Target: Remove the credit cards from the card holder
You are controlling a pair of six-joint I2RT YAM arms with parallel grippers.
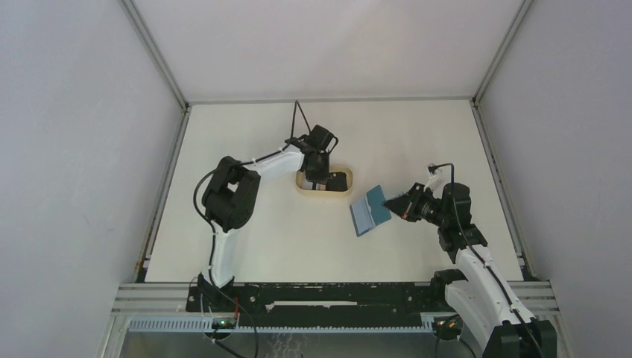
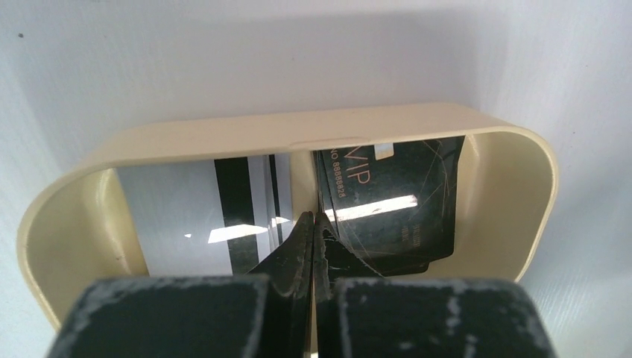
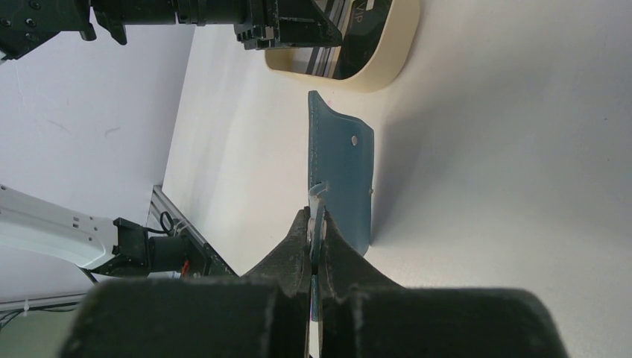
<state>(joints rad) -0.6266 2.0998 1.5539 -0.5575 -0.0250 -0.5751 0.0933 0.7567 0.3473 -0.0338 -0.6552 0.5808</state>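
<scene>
From above, I see my left tool [image 1: 319,177] over the tan tray [image 1: 302,186] in the middle of the table [image 1: 261,134]. My right tool [image 1: 395,203] holds the blue wallet [image 1: 370,211] just beside the tray.

From the left wrist, the left tool [image 2: 313,224] is pressed together, and I see nothing between its tips. A white card [image 2: 179,224] and a black card [image 2: 395,201] lie in the tray [image 2: 298,138].

From the right wrist, the right tool [image 3: 316,231] is clamped on the wallet's [image 3: 343,164] near edge. The wallet is held up above the table. A small white bit shows at the tips. I cannot tell if it is a tab or a card.

I think the cards are light, thin, stiff and slippery, so I would pinch one by a bare edge. The wallet looks soft and floppy, so I would hold it near the fold.
</scene>
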